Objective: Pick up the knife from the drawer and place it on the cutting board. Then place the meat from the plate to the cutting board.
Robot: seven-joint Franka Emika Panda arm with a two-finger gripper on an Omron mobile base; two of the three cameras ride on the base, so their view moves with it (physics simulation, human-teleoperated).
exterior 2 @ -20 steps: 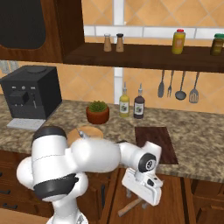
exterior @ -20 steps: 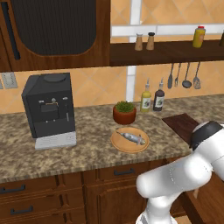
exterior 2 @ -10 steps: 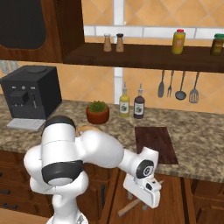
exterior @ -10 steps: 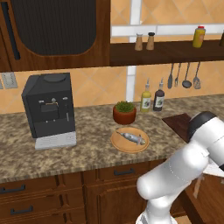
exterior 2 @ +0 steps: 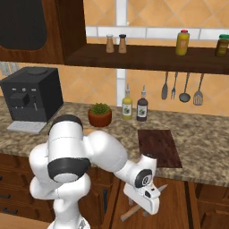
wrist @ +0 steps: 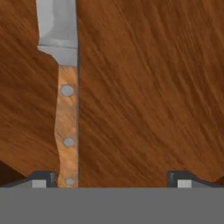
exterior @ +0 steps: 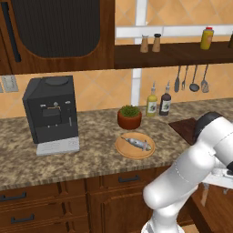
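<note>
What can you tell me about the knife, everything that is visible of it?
The knife lies flat on the drawer's brown wooden floor. It has a grey metal blade and a light wooden handle with three metal rivets. In the hand view it lies lengthwise beside one fingertip of the open gripper, off-centre; actual contact cannot be told. In the right base view, handle and blade tip stick out below the hand.

Speckled brown stone worktop [exterior: 91,157] runs along the wall above dark wooden cabinets. On it, from the left: black coffee machine [exterior: 51,113]; terracotta plant pot [exterior: 129,117] with a green plant; round tan plate [exterior: 135,145] just in front of the pot, the meat [exterior: 135,143] lying on it; two bottles [exterior 2: 134,103] against the wall; dark cutting board [exterior 2: 159,147] near the front edge. Drawer [wrist: 153,87] floor, wood grain: knife [wrist: 63,83] lies flat on it.
</note>
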